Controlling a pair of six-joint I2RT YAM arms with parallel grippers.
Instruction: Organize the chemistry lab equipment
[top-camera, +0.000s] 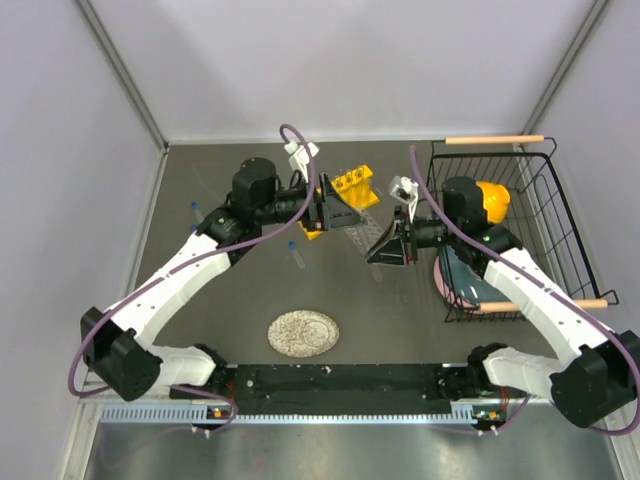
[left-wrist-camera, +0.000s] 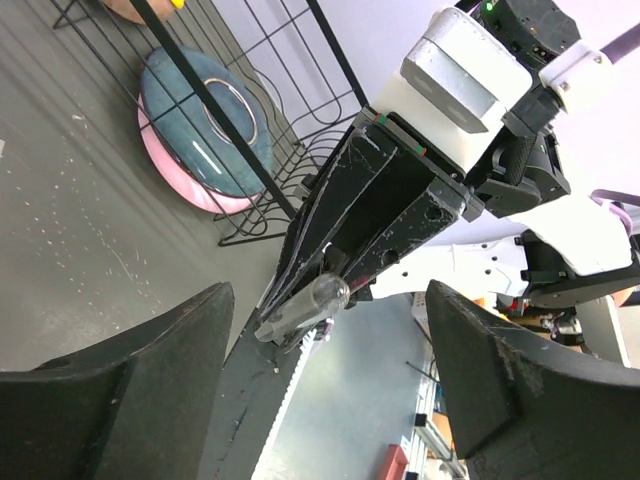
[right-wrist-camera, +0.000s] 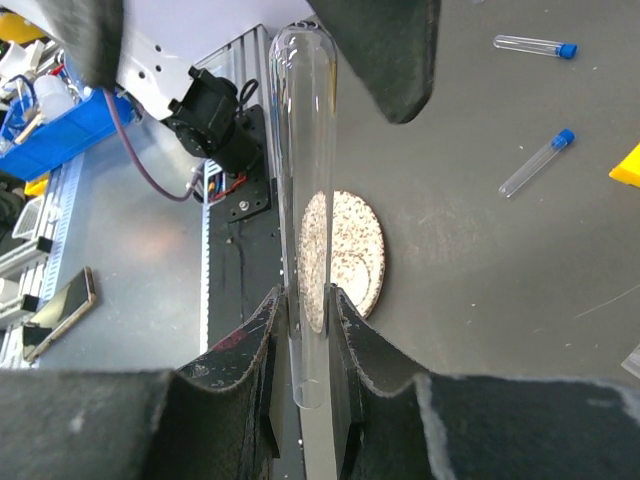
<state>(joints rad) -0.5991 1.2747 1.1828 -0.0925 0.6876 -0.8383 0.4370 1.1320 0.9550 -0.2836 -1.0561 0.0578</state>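
Note:
My right gripper (right-wrist-camera: 308, 330) is shut on a thin clear glass tube (right-wrist-camera: 308, 170), pinched near its open end with its round end sticking out towards the left gripper. That tube (left-wrist-camera: 303, 308) juts from the right gripper's black fingers (left-wrist-camera: 370, 215) in the left wrist view. My left gripper (left-wrist-camera: 330, 390) is open, its jaws wide on either side of the tube's tip without touching it. From above, the left gripper (top-camera: 333, 210) and the right gripper (top-camera: 385, 250) face each other beside the yellow test-tube rack (top-camera: 347, 186). Two blue-capped vials (right-wrist-camera: 537, 163) (right-wrist-camera: 535, 45) lie on the table.
The round speckled grey plate (top-camera: 303, 333) sits near the front middle. A black wire basket (top-camera: 545, 190) at the right holds a teal and pink bowl (left-wrist-camera: 200, 125) and a yellow object (top-camera: 493, 200). One more vial (top-camera: 194, 208) lies by the left arm.

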